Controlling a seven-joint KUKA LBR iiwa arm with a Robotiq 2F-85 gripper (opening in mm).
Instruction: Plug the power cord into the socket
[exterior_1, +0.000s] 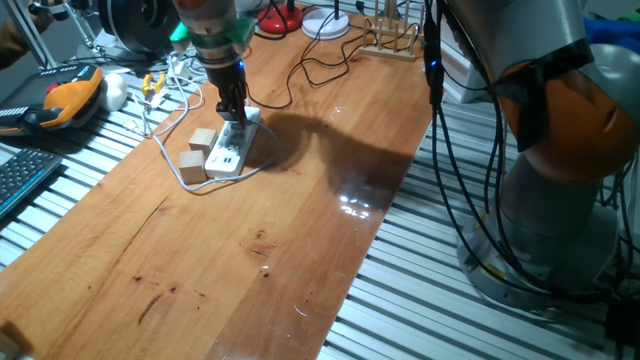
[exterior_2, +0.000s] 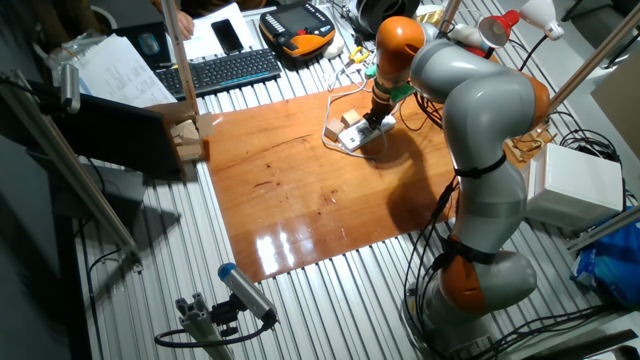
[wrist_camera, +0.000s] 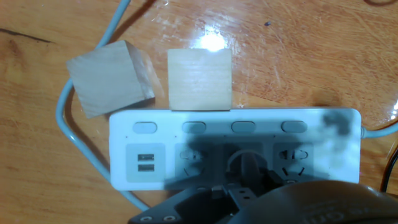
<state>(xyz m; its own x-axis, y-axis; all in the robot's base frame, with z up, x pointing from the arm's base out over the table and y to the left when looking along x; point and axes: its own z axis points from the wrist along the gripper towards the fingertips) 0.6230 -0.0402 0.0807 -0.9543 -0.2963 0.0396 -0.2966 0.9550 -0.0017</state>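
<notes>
The white power strip, the socket (exterior_1: 229, 149), lies on the wooden table, its outlets in a row (wrist_camera: 186, 134); it also shows in the other fixed view (exterior_2: 357, 136). My gripper (exterior_1: 232, 110) stands straight above its middle, fingers close together on the small white plug (wrist_camera: 245, 164), which sits at the middle outlet. How deep the plug is seated is hidden by the fingers. The thin black power cord (exterior_1: 322, 70) winds off toward the table's far side. The gripper (wrist_camera: 245, 186) fills the bottom of the hand view, and it also shows in the other fixed view (exterior_2: 377, 113).
Two tan wooden cubes (exterior_1: 203, 140) (exterior_1: 192, 165) touch the strip's long side. The strip's white cable (wrist_camera: 73, 134) loops around them. A wooden rack (exterior_1: 390, 40) and a red lamp base (exterior_1: 280, 18) stand at the back, an orange pendant (exterior_1: 65, 100) to the left.
</notes>
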